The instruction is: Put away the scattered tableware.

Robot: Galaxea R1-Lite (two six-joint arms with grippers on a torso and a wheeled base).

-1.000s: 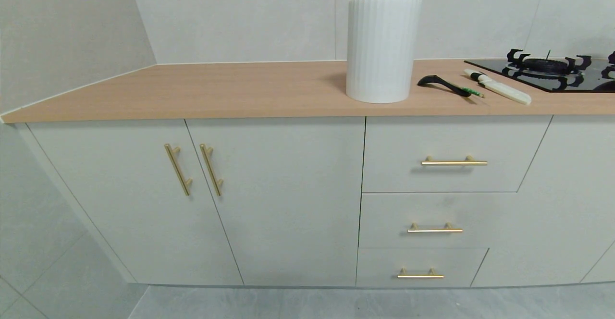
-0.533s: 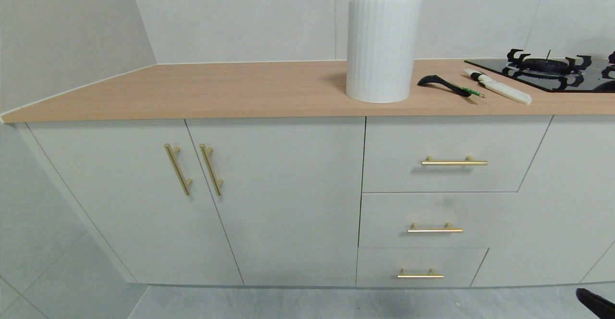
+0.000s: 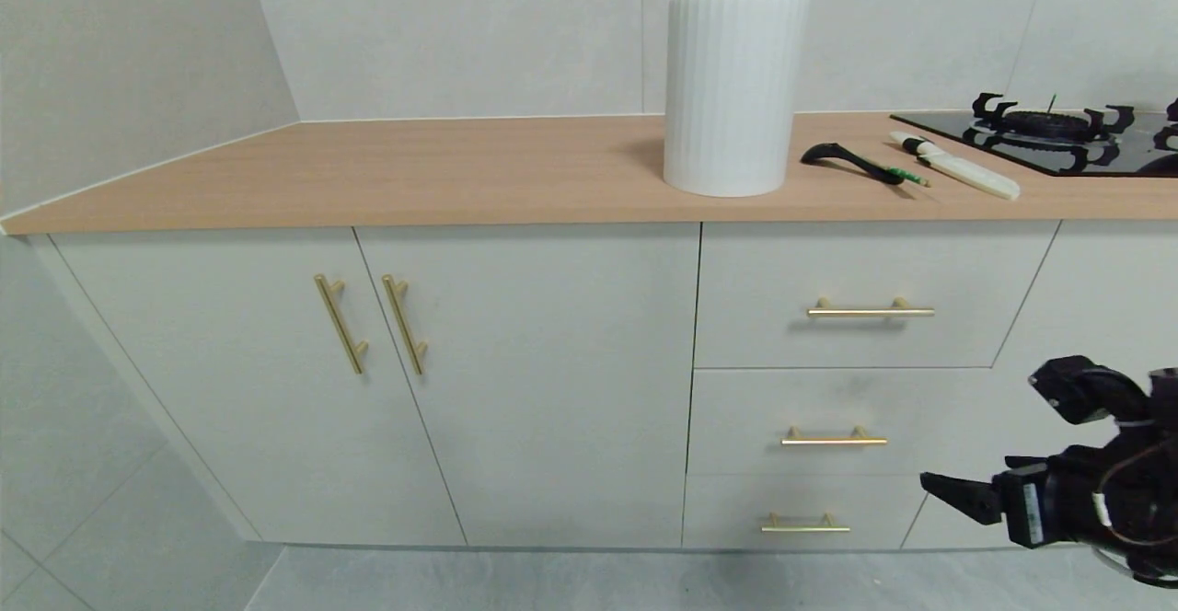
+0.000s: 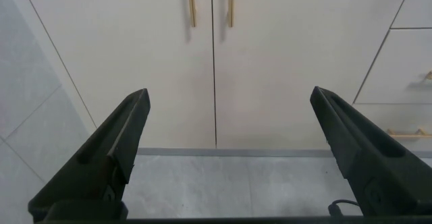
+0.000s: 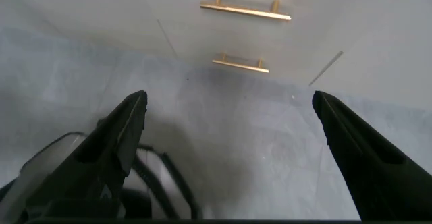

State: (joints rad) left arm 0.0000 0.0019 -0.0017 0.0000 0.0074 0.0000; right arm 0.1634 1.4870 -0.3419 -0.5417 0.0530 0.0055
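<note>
From my remote seat, I see pale grey wall tiles (image 3: 460, 31) running behind a long wood-grain countertop (image 3: 414, 169) that starts in the corner at the far left. Beneath it hang two off-white cabinet doors (image 3: 534, 381), shut, with a pair of slim brass bar handles (image 3: 373, 324) side by side at their meeting edges. My left gripper (image 4: 228, 96) faces those doors low down, above the grey tiled floor (image 3: 552, 583), jaws spread wide with nothing between them. Further along the top stands a tall white ribbed cylindrical container (image 3: 733, 94), upright near the front edge. Just beside it lies the scattered tableware: a black curved-handled utensil with a green tip (image 3: 851, 162), then a cream-white flat utensil (image 3: 957, 167), the two lying near each other at an angle. Past them sits a black glass gas hob (image 3: 1049, 137). Below is a stack of three off-white drawers (image 3: 828, 399), all closed. My right gripper (image 5: 228, 99) hangs in front of the lower drawers, fully parted, holding nothing.
</note>
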